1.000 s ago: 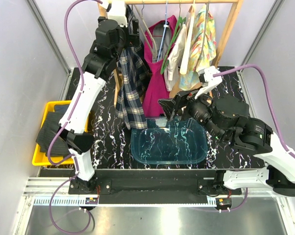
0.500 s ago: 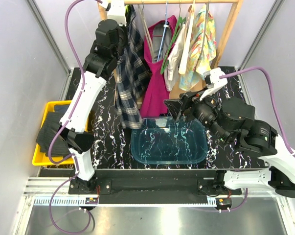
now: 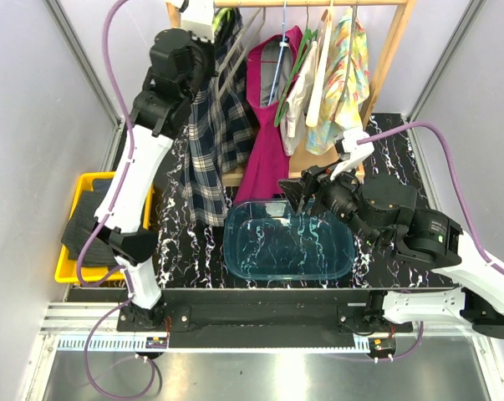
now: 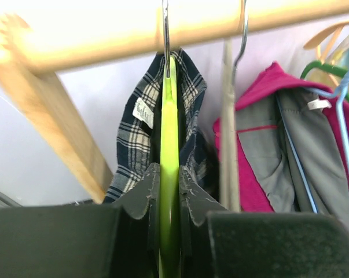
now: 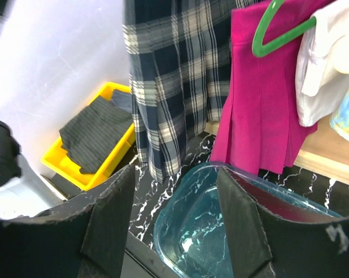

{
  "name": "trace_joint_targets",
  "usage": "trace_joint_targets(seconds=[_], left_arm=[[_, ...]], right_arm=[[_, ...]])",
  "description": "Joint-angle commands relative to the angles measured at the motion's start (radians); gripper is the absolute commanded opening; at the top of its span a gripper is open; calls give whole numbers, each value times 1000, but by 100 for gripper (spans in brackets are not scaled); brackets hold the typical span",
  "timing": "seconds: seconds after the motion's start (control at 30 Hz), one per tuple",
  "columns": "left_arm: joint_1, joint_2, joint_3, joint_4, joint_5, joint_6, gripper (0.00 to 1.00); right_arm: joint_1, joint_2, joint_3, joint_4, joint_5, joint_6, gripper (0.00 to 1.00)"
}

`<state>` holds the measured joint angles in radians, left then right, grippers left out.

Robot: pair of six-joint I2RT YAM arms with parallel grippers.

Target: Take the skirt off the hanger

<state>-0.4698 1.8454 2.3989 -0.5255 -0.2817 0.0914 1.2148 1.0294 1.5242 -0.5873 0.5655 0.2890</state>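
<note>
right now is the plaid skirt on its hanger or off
on: the plaid skirt hangs draped over the green hanger, whose hook is over the wooden rail

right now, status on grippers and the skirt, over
Left gripper shut on green hanger at the rod. Right gripper open, empty, by blue tub. Plaid skirt not yet off hanger. Pink garment hangs close beside it.

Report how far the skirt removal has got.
Done: the left gripper is clamped on the green hanger just below the wooden rail. In hand: the right gripper, jaws open, hovers near the plaid skirt, by the blue tub. Left: the removal itself; the skirt hangs on the hanger, the hanger on the rail.
</note>
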Motion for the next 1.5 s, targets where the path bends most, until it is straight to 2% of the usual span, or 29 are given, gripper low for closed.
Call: trace_joint_targets(seconds=[0.0, 0.2, 0.33, 0.4, 0.47, 0.57, 0.7, 0.8, 0.93, 1.07, 1.1, 1.2, 1.33, 1.47], left_arm=[[-4, -175, 42, 306, -13, 97, 0], [-4, -247, 34, 325, -36, 145, 0], [-4, -401, -94, 260, -30, 119, 0], [-4, -475, -225, 210, -19, 102, 0], [-4, -584, -336, 167, -8, 85, 0], [-6, -710, -427, 53, 4, 71, 0], [-6, -831, -403, -169, 22, 62, 0], [-4, -868, -322, -322, 105, 51, 0], [-4, -962, -342, -398, 449, 4, 0], [-4, -1022, -371, -406, 679, -39, 0], [-4, -1032, -374, -406, 709, -44, 0], [-4, -1045, -386, -401, 750, -27, 0], [-4, -1035, -366, -386, 788, -5, 0], [-4, -980, -282, -378, 831, -16, 0]], right_arm=[[-3, -15, -12, 49, 2, 15, 65], [-1, -23, -21, 47, -1, 21, 64], [-3, -26, -21, 49, 8, 16, 64], [-3, -25, -19, 50, 11, 7, 65], [-3, -19, -10, 55, 11, -4, 71], [-1, -9, -4, 67, 1, -20, 84], [-1, 4, -4, 96, -48, -57, 97], [-3, 17, -10, 129, -96, -91, 100], [-3, 2, -45, 243, -179, -152, 100], [-3, -106, -154, 418, -280, -353, 100], [-3, -179, -232, 513, -332, -387, 100], [-1, -329, -366, 654, -398, -422, 100], [-1, -419, -381, 537, -397, -425, 100], [-3, -456, -389, 506, -414, -409, 100]])
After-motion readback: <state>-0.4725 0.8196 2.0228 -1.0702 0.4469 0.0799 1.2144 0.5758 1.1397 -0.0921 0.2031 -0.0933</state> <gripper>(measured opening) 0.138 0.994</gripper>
